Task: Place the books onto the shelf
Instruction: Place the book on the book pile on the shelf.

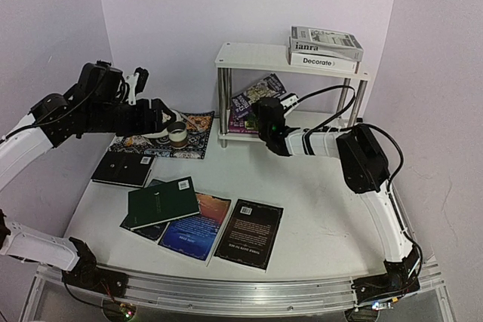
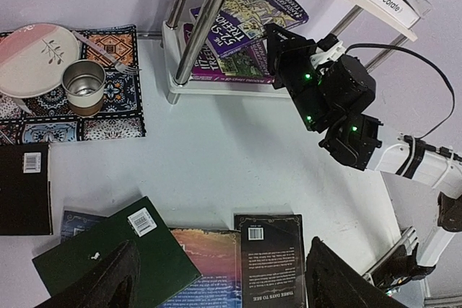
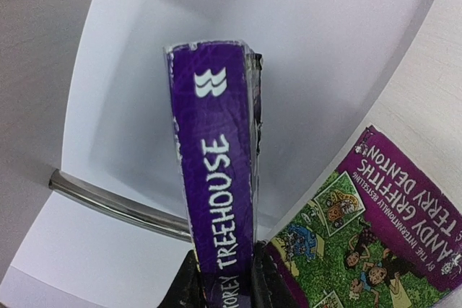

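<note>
My right gripper (image 1: pixel 266 115) (image 3: pixel 225 283) is shut on the spine of a purple "Treehouse" book (image 3: pixel 216 178) (image 1: pixel 262 88), which it holds tilted at the lower board of the shelf (image 1: pixel 256 56). A second purple book (image 3: pixel 361 236) (image 1: pixel 240 117) lies on that board. On the top board are stacked "janra" (image 1: pixel 324 38) and "Decorate" (image 1: pixel 321 59). A dark green book (image 1: pixel 162 201) (image 2: pixel 108 250), a blue one (image 1: pixel 192 228), a black one (image 1: pixel 249 233) (image 2: pixel 278 250) and another black one (image 1: pixel 124 169) lie on the table. My left gripper (image 1: pixel 160 118) (image 2: pixel 220 286) hangs high above them, open and empty.
A patterned placemat (image 1: pixel 196 137) (image 2: pixel 108 117) left of the shelf carries a plate (image 2: pixel 36 48), a tin can (image 1: pixel 177 135) (image 2: pixel 83 84) and a fork. Chrome legs (image 2: pixel 206 23) stand at the shelf's front corners. Walls close in behind and on both sides.
</note>
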Action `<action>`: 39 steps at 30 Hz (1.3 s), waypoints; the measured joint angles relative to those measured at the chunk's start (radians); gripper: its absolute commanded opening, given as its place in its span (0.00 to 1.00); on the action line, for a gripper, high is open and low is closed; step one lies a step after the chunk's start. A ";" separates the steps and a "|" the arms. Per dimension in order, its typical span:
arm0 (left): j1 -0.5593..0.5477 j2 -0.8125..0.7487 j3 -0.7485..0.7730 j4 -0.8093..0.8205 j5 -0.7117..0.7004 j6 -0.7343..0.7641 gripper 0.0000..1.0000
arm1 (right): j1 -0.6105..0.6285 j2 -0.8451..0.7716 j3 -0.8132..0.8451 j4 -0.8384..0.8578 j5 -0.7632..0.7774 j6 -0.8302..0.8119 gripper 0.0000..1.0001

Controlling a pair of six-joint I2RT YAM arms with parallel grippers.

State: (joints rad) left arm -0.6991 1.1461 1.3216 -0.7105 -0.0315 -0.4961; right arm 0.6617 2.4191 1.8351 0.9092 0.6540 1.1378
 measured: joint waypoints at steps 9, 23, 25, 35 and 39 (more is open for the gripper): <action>0.000 -0.010 0.000 -0.018 0.001 0.039 0.80 | 0.054 0.052 0.026 0.045 0.081 -0.047 0.04; 0.000 -0.016 0.000 -0.098 0.032 0.079 0.80 | 0.097 0.198 0.102 0.243 0.256 -0.121 0.03; 0.000 -0.015 0.000 -0.103 0.040 0.079 0.80 | 0.097 0.209 0.115 0.249 0.264 -0.121 0.03; 0.000 0.002 0.000 -0.103 0.075 0.074 0.81 | 0.098 0.214 0.129 0.267 0.296 -0.120 0.05; 0.000 0.002 0.000 -0.103 0.081 0.072 0.81 | 0.098 0.216 0.131 0.266 0.297 -0.111 0.05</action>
State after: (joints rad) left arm -0.6991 1.1477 1.3220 -0.8135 0.0498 -0.4236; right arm 0.7593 2.6350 1.9659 1.1748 0.9512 1.0264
